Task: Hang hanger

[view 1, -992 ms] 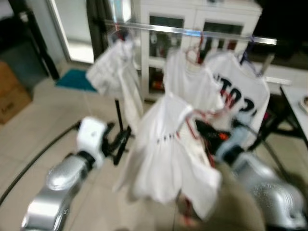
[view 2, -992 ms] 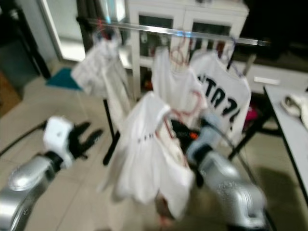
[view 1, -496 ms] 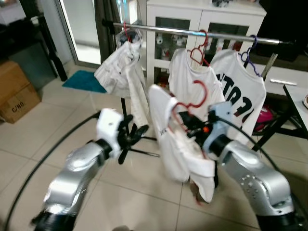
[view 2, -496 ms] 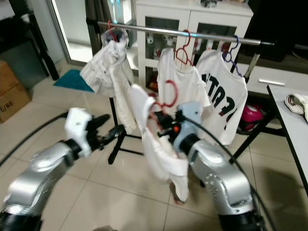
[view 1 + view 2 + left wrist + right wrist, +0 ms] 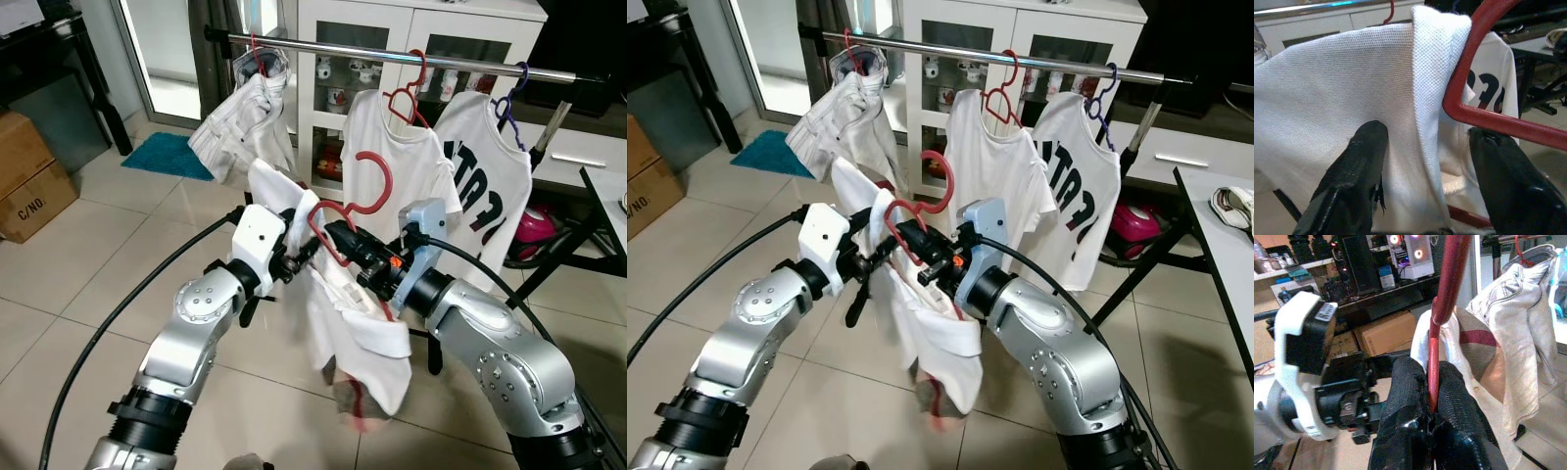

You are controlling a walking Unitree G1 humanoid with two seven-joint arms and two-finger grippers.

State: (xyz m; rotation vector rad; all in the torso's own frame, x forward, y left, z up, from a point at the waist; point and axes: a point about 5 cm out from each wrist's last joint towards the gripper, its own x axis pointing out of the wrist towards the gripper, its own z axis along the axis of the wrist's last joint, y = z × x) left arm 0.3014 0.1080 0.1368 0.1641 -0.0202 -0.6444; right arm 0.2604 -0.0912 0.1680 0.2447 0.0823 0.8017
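Evidently unfinished: mid-frame, the right claw (image 5: 338,238) pinches the red hanger (image 5: 355,194) carrying a white shirt (image 5: 343,313), the left claw (image 5: 299,257) spread around its collar, well below the rail (image 5: 470,64) above.

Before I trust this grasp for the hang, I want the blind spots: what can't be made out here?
- Left end effector: the white shirt fills the gap between its fingers in the left wrist view, so real grip can't be told.
- Red hanger: its lower bar is under the shirt in the eye views.
- Rail: its right end is cut off by the left wrist view's edge.
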